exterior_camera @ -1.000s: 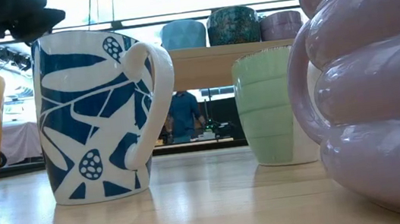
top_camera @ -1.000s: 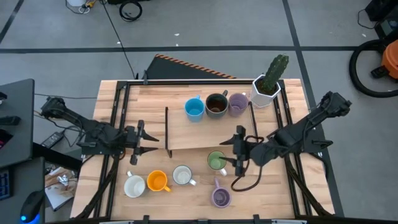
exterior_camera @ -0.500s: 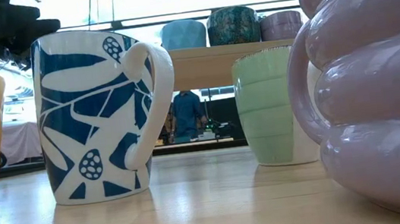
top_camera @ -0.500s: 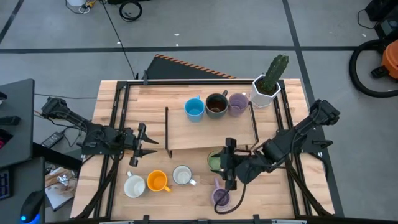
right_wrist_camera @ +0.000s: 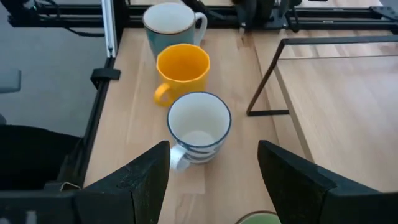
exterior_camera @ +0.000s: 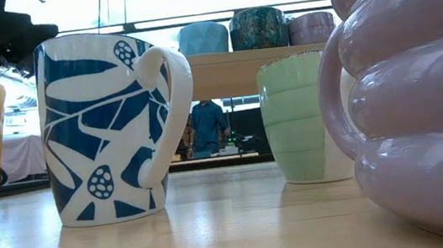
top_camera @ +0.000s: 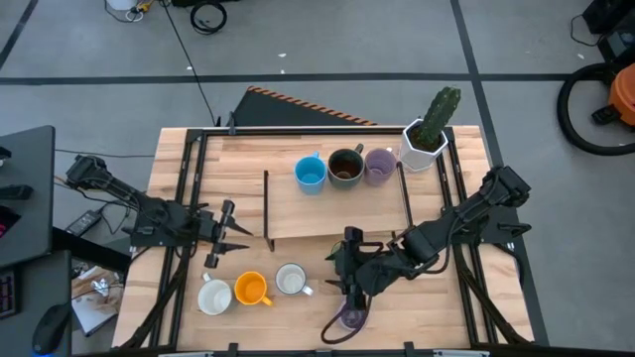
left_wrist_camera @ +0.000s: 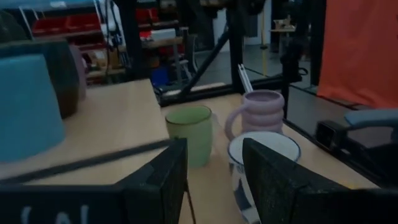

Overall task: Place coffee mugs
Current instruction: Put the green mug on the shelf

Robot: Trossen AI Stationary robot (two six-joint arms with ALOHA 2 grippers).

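Two tools released: right tool (top_camera: pixel 340 266) over green mug (left_wrist_camera: pixel 189 134), left tool (top_camera: pixel 235 233) at 9 o'clock on bench (top_camera: pixel 248 169).

Eight mugs, all upright. On the raised shelf, a row: blue mug (top_camera: pixel 310 174), dark green speckled mug (top_camera: pixel 345 167), smooth purple mug (top_camera: pixel 379 166), close together. On the table's near side, a second row: teal mug with white inside (top_camera: pixel 214 296), orange mug (top_camera: pixel 250 289) just beside it, white mug with blue leaf pattern (top_camera: pixel 290 280), handle turned toward the right. Pale green mug (exterior_camera: pixel 299 119) below the shelf edge, largely covered from above. Ribbed purple mug (top_camera: pixel 352 316) nearest the front edge, partly covered too.
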